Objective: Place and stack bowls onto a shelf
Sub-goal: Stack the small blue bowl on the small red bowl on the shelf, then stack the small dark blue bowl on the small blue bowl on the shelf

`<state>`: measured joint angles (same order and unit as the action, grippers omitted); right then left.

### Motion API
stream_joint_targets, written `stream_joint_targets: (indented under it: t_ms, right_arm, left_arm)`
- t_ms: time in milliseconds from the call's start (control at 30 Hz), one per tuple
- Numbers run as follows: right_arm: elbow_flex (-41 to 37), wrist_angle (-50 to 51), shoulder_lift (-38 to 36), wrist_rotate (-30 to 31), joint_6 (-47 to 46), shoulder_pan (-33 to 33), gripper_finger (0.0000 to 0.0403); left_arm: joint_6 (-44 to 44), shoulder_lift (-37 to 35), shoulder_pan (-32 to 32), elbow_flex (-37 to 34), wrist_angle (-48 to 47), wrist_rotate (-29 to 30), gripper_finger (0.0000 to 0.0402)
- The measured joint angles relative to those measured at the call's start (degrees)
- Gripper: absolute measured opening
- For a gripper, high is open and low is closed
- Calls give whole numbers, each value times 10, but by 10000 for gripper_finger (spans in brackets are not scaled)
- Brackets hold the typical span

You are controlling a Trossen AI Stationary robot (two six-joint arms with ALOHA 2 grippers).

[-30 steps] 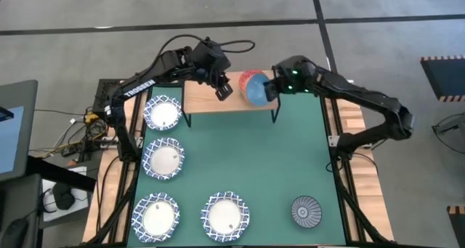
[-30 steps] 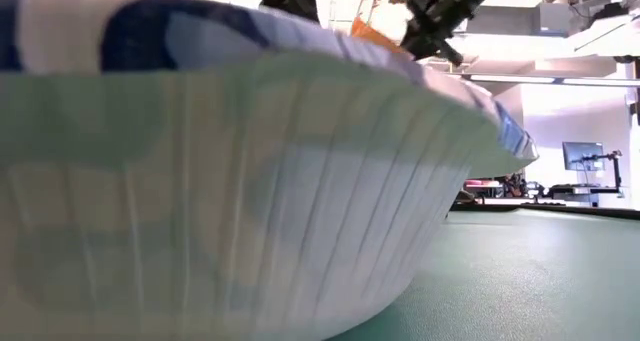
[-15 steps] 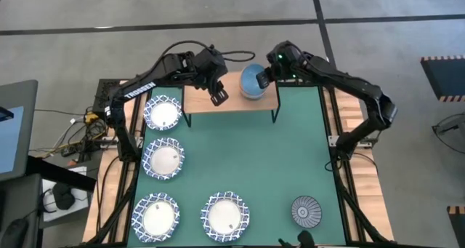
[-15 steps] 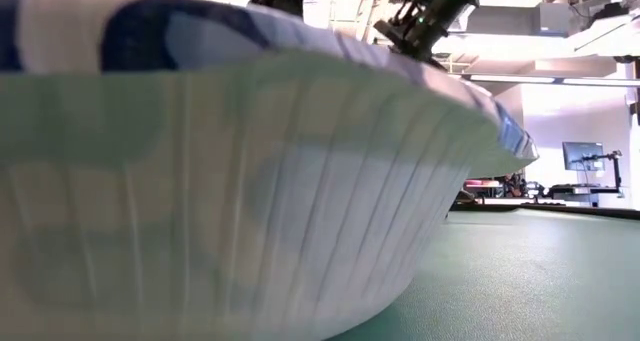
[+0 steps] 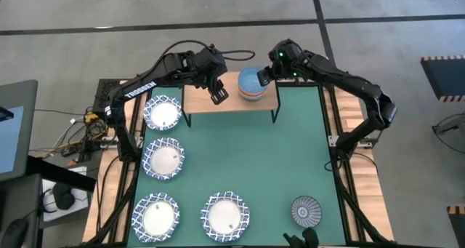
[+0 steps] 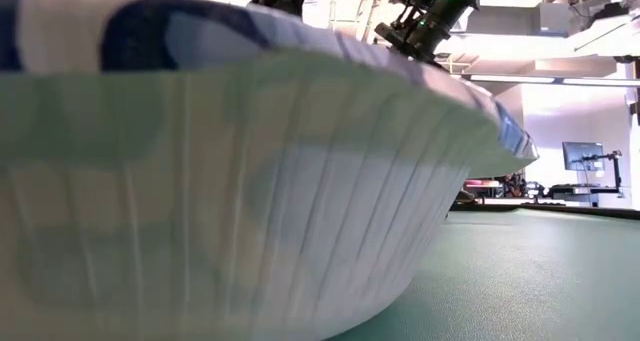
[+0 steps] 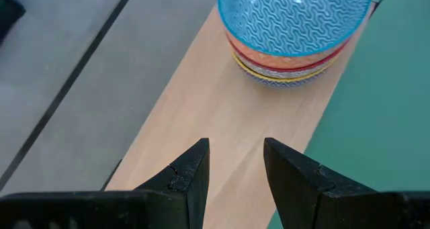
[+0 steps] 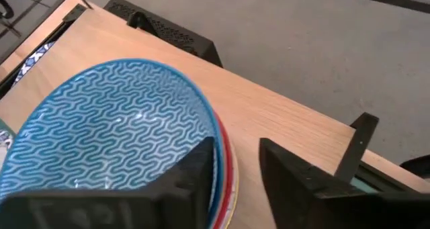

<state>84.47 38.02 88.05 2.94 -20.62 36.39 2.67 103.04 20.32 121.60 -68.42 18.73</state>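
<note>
Down the left edge of the green mat [image 5: 269,153] three lattice-rimmed bowls sit in a column: one at the far left beside the shelf [image 5: 163,113], one in the middle [image 5: 163,159] and one at the near left corner [image 5: 157,215]. A fourth lattice bowl [image 5: 226,214] lies just right of that near one, and its ribbed white wall fills most of the low view. Farther right, near the near right corner of the mat, rests the grey ray-patterned bowl [image 5: 306,210], well apart from the others. At the far edge stands the shelf [image 5: 211,101], a light wooden plank on thin black legs. The left gripper [image 5: 217,94] hangs over the plank's left-middle part, its two dark fingers [image 7: 190,172] parted with a clear gap and grasping nothing; bare wood shows between them. On the right half of the plank sits a stack of small bowls, the pale blue bowl [image 7: 294,17] with its wave pattern on top, a red bowl [image 7: 294,58] nested under it, then an orange-yellow rim [image 7: 269,72] below, upright and level. The right gripper [image 5: 264,77] is at the right side of that stack, its fingers [image 8: 195,172] released and spread, one lying over the blue bowl's rim and the other outside it above the wood, not clamped on the rim.
</note>
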Motion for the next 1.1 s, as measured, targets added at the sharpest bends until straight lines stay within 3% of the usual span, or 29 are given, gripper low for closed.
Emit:
stream_joint_targets:
  t_ms: [233,500,667,800,900,1100]
  right_arm:
    - [0,-22,-18,17,-5,7,212]
    - [0,-6,-24,17,-14,-6,206]
    - [-1,45,-75,42,-45,-52,204]
    - [-1,108,-132,115,-86,-114,203]
    - [-8,185,-169,134,-137,-153,203]
    - [-65,335,-214,175,-330,-269,203]
  left_arm:
    - [-15,0,3,0,1,2,127]
    - [-35,2,16,0,25,-12,127]
    - [-72,2,25,0,12,-27,127]
    - [-95,2,39,0,-1,-66,127]
    - [-119,1,46,-20,44,-111,127]
    - [-183,2,47,-69,141,-264,127]
